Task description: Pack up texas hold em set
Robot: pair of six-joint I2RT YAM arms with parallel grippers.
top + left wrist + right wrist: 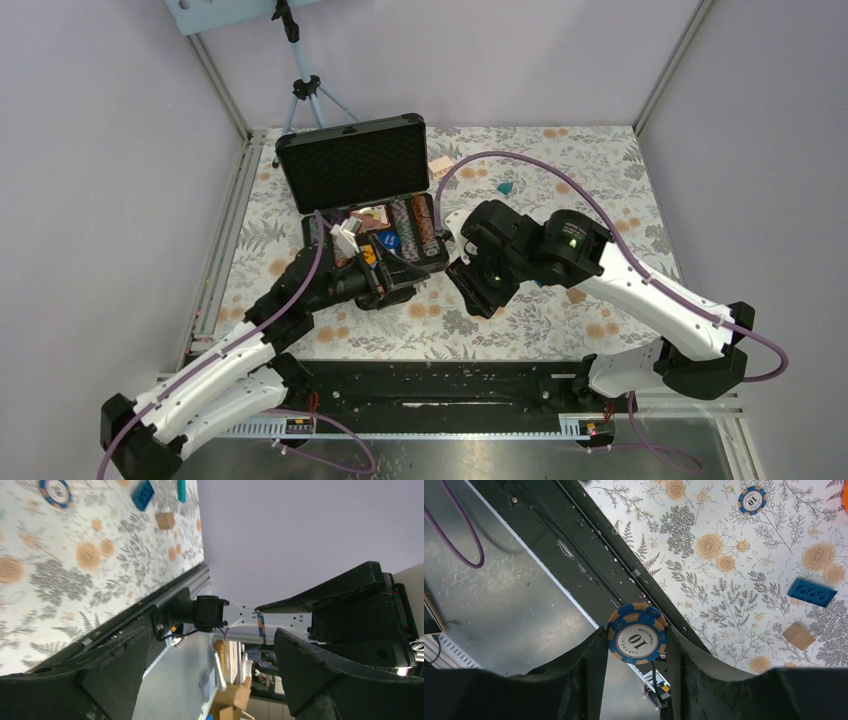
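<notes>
Right wrist: right end effector (634, 641) clamps a blue chip (637, 633); left end effector (211, 645) spread apart.

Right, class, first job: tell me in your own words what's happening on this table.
Two robot arms are packing a poker set. The right claw is pinching a blue poker chip marked 10 by its edges. The left claw hangs open and empty by the front of the open case, which holds rows of chips. Another blue chip lies loose on the flowered table.
</notes>
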